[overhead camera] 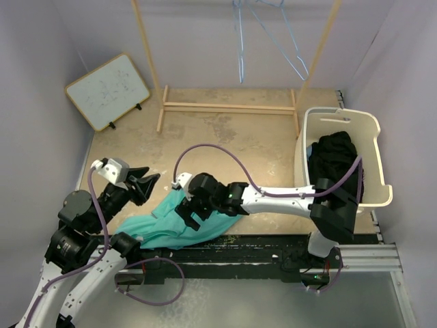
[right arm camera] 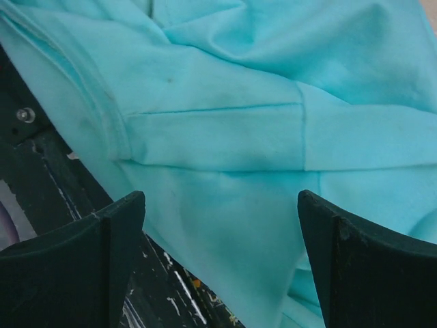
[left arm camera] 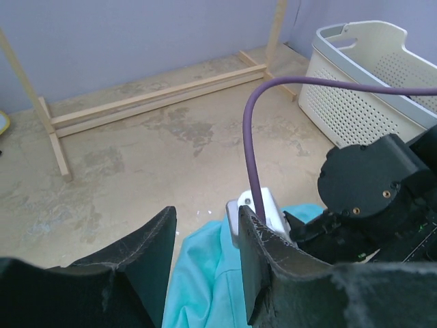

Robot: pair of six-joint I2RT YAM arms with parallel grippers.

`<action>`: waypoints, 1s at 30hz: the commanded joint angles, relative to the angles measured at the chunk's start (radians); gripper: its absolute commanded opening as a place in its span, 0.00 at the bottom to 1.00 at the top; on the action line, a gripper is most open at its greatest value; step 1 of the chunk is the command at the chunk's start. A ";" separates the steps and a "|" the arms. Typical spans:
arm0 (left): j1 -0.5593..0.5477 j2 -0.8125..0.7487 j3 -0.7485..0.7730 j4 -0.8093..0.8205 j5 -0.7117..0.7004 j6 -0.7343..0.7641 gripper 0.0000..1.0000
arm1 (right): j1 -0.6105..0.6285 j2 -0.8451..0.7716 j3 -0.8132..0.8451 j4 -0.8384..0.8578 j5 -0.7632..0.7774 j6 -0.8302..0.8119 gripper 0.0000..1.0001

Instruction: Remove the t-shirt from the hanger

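Progress is being judged as far from complete. The crumpled turquoise cloth t-shirt (overhead camera: 174,232) is lying in a heap on the pale tan surface (overhead camera: 225,137), well in front of the light wooden garment rack (overhead camera: 229,106) and near the arm bases. No hanger is being seen in it, though its folds could be hiding one. The thin blue wire hangers (overhead camera: 240,48) are hanging bare from the top of the rack, but the shirt is not yet being taken as off.

The right end effector (right arm camera: 220,198) is being held released, its fingers spread wide just above the cloth with nothing between them. The left end effector (left arm camera: 205,219) is being held partly spread and empty, in front of the rack and to its left, beside the shirt's edge. More handling of the shirt is being judged as left before drawing the arms clear.

No brand or label is being made out anywhere. Faint marks are showing on the white-faced board (overhead camera: 109,91) leaning to the left of the rack, but they are too faint to be read. The white perforated plastic basket (overhead camera: 341,119) to the right of the rack is carrying no lettering.
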 commanded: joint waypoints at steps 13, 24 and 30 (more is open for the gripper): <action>0.000 -0.050 -0.005 0.020 -0.090 -0.023 0.45 | 0.041 0.151 0.068 0.156 -0.001 -0.181 0.96; 0.000 -0.038 -0.003 0.018 -0.102 -0.020 0.45 | 0.076 0.259 0.093 0.079 0.043 -0.192 0.72; 0.000 -0.036 -0.003 0.016 -0.107 -0.020 0.45 | 0.069 0.269 0.099 0.044 0.156 -0.079 0.05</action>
